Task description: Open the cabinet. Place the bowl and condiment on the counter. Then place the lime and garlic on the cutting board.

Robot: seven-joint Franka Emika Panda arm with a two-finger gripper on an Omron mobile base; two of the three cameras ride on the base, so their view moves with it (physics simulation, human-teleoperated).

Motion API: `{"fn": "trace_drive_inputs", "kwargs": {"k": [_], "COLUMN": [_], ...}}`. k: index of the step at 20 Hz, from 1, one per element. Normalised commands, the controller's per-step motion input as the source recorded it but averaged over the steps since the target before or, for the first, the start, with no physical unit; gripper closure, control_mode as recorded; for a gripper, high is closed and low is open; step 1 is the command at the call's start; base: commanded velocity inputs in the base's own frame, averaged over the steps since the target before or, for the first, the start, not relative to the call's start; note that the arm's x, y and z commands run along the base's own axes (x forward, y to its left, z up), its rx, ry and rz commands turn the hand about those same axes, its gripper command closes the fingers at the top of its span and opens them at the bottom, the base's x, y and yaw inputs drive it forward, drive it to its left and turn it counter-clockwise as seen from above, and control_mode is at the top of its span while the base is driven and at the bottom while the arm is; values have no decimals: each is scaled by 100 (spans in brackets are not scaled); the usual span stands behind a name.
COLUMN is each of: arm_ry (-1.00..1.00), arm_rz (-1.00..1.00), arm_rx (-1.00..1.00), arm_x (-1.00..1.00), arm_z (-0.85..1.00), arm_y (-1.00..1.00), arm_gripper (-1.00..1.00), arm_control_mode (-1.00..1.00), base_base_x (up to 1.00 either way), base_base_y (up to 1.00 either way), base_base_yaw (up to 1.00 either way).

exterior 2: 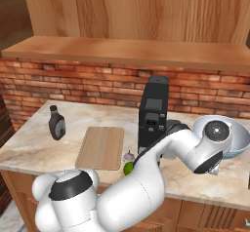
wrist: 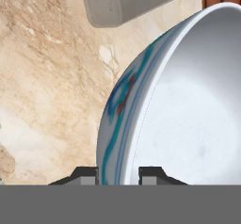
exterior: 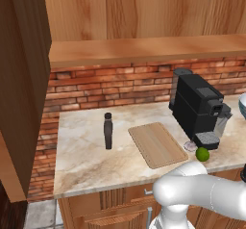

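The bowl-placing step is judged to be in hand. In the hand view the tool (wrist: 118, 171) is seen clamped on the rim of the bowl (wrist: 188, 100), one fingertip outside the wall and one inside. The bowl, white with blue pattern outside and pale grey-blue within, is held over the table (exterior 2: 29, 148) at about 3 o'clock of the coffee machine (exterior 2: 154, 114); whether it already rests there cannot be told. Next, lowering and a release are called for. Farther left, the condiment (exterior 2: 57, 123) stands at 9 o'clock of the cutting board (exterior 2: 101, 147).
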Motion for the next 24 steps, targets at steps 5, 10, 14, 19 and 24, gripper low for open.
{"fn": "trace_drive_inputs", "kwargs": {"k": [5, 10, 14, 19, 24], "arm_ry": [0, 1, 1, 3, 4], "arm_rz": [0, 0, 0, 0, 0], "arm_rx": [0, 0, 0, 0, 0], "arm_x": [6, 10, 14, 15, 17], "arm_z": [-31, -26, -26, -26, -24], "arm_y": [-16, -13, -12, -11, -14], "arm_gripper": [100, 100, 100, 100, 100], "arm_control_mode": [-100, -100, -100, -100, -100], "base_base_x": [0, 0, 0, 0, 0], "base_base_y": [0, 0, 0, 0, 0], "base_base_yaw": [0, 0, 0, 0, 0]}}
